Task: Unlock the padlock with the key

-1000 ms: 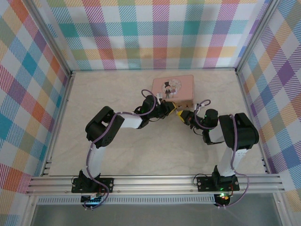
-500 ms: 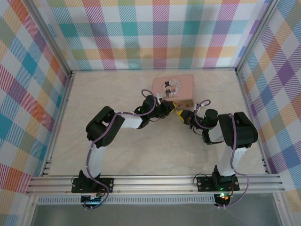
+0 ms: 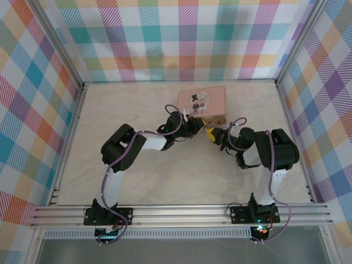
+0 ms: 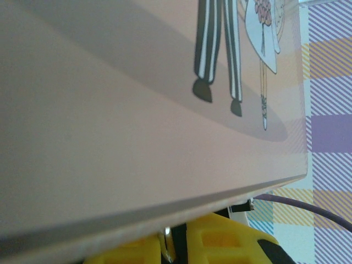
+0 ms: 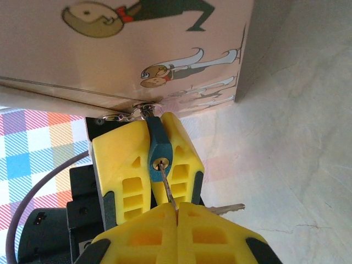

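Padlock (image 5: 159, 147), one, between clenched left jaws; one key (image 5: 168, 188) between clenched right jaws, tip in keyhole (image 5: 160, 163).

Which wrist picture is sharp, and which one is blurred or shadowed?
Right wrist view: sharp on the small blue padlock and thin silvery key; left wrist view: the pink picture-lidded tin is too near, soft, with a broad grey shadow across its lid.

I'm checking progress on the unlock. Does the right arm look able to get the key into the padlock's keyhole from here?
Probably yes: the left gripper holds the padlock with its keyhole facing the right gripper, and the tip of the key sits at the keyhole with nothing between.
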`<state>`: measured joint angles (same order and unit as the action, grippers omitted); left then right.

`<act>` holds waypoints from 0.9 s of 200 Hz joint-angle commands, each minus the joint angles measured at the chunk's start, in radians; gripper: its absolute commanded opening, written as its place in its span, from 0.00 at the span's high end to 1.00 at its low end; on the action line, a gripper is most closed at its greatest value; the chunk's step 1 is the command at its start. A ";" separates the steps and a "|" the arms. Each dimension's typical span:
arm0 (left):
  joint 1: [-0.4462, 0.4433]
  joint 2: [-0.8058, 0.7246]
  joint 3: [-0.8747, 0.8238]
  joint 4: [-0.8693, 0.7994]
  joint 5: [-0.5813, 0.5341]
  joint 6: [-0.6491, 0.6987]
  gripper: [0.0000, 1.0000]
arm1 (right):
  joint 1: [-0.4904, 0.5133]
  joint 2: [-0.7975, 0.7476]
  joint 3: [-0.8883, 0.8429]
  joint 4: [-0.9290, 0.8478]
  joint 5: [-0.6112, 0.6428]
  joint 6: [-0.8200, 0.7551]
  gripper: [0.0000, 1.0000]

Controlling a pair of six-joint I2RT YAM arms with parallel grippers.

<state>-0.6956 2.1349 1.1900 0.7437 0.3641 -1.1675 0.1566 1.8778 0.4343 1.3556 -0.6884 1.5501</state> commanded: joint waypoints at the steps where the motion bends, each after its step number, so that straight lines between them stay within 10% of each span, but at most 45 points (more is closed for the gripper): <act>1: -0.034 0.032 -0.013 -0.001 0.113 -0.086 0.97 | -0.002 0.030 0.029 0.051 0.068 0.056 1.00; 180: -0.049 0.031 0.012 0.004 0.173 -0.079 1.00 | 0.020 0.020 0.139 -0.099 0.041 0.002 1.00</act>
<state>-0.6933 2.1387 1.1900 0.7658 0.3626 -1.1896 0.1532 1.9026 0.5133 1.3010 -0.6895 1.6062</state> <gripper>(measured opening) 0.124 0.066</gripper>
